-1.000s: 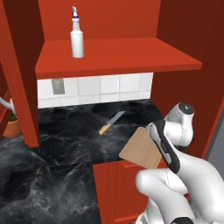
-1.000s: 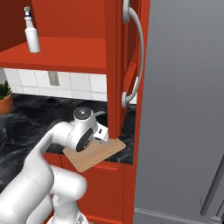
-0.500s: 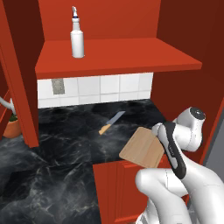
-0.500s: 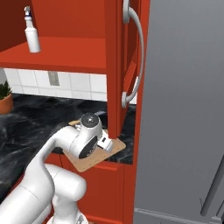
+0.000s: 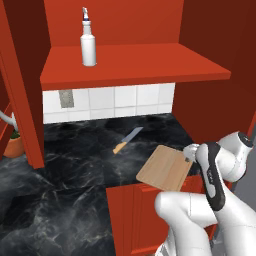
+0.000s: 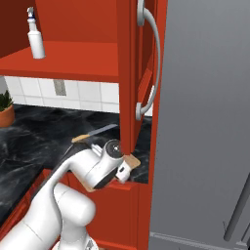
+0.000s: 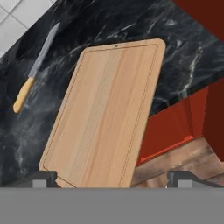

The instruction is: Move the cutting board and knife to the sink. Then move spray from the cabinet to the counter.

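Note:
The light-tan cutting board (image 7: 107,113) lies flat on the black marble counter (image 5: 65,165), with one corner hanging over the front edge. My gripper (image 7: 111,178) is open, its two fingertips (image 7: 46,177) straddling the board's near end without closing on it. From the left base view the gripper (image 5: 192,152) sits at the right corner of the cutting board (image 5: 165,170). Left of the board lies the knife (image 5: 126,140), with a grey blade and a yellow-orange handle. The white spray (image 5: 88,44) stands upright on the red cabinet shelf (image 5: 150,70). The sink basin is out of view.
The cabinet's open red door (image 6: 128,73) with a silver handle (image 6: 152,53) hangs just right of my hand. A grey fridge (image 6: 205,122) fills the right side. A potted plant (image 5: 15,145) stands at the counter's left. Red base cabinets (image 5: 130,215) sit below.
The hand has come down and shifted toward the board's near right end, and the elbow has swung right. The jaws stayed open. Board, knife and spray have not moved.

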